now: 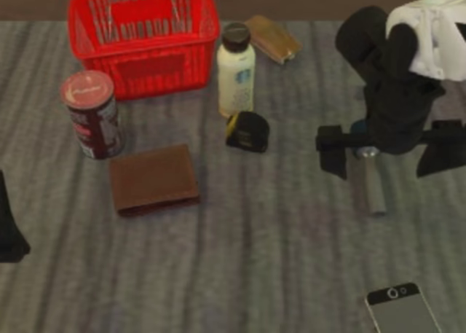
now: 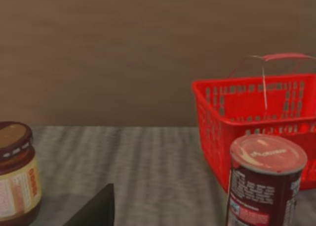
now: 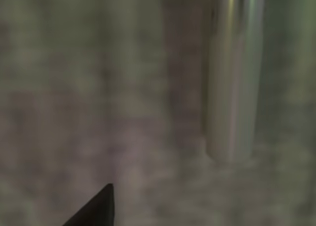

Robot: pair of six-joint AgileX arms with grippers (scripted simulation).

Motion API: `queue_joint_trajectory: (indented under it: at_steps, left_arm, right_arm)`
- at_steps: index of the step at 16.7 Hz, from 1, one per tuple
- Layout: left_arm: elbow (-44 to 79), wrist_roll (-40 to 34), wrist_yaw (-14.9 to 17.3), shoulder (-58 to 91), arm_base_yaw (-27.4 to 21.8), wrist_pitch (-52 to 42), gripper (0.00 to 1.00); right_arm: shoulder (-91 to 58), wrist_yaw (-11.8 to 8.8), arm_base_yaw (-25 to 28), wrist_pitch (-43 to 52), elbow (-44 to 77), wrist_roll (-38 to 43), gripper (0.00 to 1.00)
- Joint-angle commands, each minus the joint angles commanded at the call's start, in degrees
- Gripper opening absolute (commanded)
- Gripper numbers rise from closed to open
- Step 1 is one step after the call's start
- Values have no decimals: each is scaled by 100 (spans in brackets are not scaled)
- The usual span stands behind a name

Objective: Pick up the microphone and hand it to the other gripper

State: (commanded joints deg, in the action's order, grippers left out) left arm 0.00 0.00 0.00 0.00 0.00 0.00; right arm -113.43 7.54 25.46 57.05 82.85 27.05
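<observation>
The right claw point(image 1: 392, 149) hung low over the microphone point(image 1: 372, 181) at about three o'clock on the grey surface point(image 1: 277, 238), its two black fingers point(image 1: 331, 149) spread wide to either side. The microphone lay flat under it, the grey handle pointing toward six o'clock and the head hidden beneath the arm. In the right wrist view the handle point(image 3: 232, 77) sat close up on the cloth, with one fingertip point(image 3: 96, 208) clear of it and nothing gripped.

There was open room around the handle: a phone point(image 1: 402, 310) lay well apart at the near edge, and a tape measure point(image 1: 247, 131) sat well off toward nine o'clock from the claw. Beyond that stood a cream bottle point(image 1: 236, 71), a red basket point(image 1: 144, 38) at the far edge, a red can point(image 1: 92, 114) and a brown wallet point(image 1: 153, 178).

The left claw point(image 1: 10, 227) was parked at the left edge; I could not tell whether it was open.
</observation>
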Motion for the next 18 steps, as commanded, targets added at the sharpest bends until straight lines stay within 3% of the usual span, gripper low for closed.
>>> queue_joint_trajectory:
  at_steps: [5,13,18]
  left_arm:
    - [0,0,0,0,0,0,100]
    - [0,0,0,0,0,0,100]
    - [0,0,0,0,0,0,100]
  right_arm:
    - [-40,-4,-33,-105,-67,-21,100]
    - [-956,0,-174,-1831,-829,-163,100]
    - [-1041,0,-188,-1957,-893,-175,100]
